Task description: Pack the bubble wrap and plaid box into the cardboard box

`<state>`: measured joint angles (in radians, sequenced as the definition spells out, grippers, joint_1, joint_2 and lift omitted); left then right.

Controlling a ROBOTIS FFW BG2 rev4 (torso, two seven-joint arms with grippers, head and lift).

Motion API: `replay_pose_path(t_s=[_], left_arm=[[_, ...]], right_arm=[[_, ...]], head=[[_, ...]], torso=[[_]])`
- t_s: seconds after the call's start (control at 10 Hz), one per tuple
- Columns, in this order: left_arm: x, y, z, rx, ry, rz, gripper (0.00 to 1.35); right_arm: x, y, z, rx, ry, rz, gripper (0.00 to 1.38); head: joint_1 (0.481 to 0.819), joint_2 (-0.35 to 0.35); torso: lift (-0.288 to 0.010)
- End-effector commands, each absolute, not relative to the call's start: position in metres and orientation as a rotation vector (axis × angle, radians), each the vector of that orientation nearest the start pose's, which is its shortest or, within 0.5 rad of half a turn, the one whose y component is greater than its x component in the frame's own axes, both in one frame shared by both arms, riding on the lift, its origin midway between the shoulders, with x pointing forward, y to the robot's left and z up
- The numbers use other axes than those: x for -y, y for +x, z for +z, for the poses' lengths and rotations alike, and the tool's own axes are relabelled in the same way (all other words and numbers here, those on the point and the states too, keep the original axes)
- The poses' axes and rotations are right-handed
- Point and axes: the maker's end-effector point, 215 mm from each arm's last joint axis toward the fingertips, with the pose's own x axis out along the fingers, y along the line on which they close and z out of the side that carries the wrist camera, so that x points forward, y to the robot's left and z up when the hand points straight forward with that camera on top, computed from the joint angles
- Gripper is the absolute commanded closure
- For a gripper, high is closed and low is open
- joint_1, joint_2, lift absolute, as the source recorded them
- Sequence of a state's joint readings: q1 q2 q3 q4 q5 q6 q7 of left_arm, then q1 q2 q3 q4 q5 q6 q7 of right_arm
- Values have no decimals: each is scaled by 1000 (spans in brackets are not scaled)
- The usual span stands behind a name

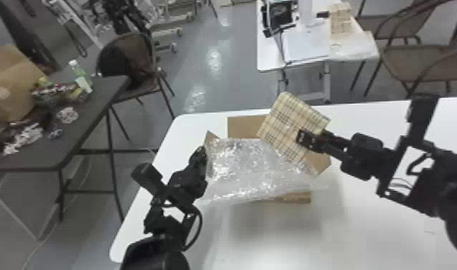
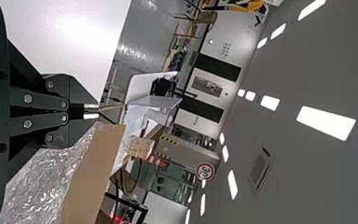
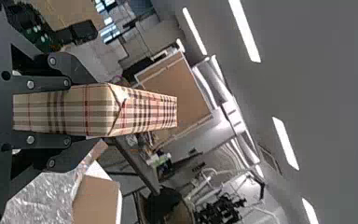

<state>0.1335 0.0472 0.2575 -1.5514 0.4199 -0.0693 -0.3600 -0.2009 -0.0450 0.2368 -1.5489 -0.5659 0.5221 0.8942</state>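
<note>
So the thin square box in beige plaid paper [image 1: 287, 118] is up in the right gripper [image 1: 305, 139], the black one coming in from 3 o'clock. Its jaws are clamped on the plaid box, one finger on each broad face. In the head view it sits tilted, at about 1 o'clock from the middle of the open brown cardboard box [image 1: 245, 126], partly in front of the wrap and the far flap. Can't tell if it's touching either.

The clear, shiny bubble wrap [image 1: 245, 168] is spread across the cardboard box's opening, spilling past the edge at 6 o'clock, with flaps poking out around it.

Over at 9 o'clock, the black left gripper [image 1: 202, 152] is right by a flap, jaws closed together. Honestly can't tell if it's pinching any cardboard.

All this is on a smooth white table [image 1: 382, 229]. There's also a dark grey table [image 1: 105, 88] at 10 o'clock with a green-and-clear bottle [image 1: 79, 75] and a big tan carton [image 1: 8, 82] on it, plus a brown chair [image 1: 130, 54] behind it.
</note>
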Motion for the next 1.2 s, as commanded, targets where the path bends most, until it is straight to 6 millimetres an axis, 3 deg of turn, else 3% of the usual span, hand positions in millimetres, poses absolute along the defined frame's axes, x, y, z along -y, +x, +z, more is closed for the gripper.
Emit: replay_pose_path(t_s=[0.0,0.2,0.4,0.7,0.8,1.1], left_arm=[[-325,538,-372,39,-346,-73,1211],[-325,539,-372,39,-346,-75,1211],[-320,540,-372,40,-347,-85,1211],[-315,542,-370,43,-354,-92,1211],[-316,541,-370,44,-357,-90,1211],[-311,541,-375,21,-353,-100,1211]], right_arm=[[-81,486,-290,-255,670,1305,1032],[-97,475,-295,-287,755,1364,1032],[-102,476,-316,-342,736,1366,1024],[-103,488,-324,-312,707,1337,420],[-103,489,-324,-310,687,1336,302],[-98,492,-317,-284,642,1321,206]], head=[[695,350],[695,350],[695,350],[695,350],[695,350],[695,350]], torso=[[-89],[-89],[-89],[-89],[-89],[-89]])
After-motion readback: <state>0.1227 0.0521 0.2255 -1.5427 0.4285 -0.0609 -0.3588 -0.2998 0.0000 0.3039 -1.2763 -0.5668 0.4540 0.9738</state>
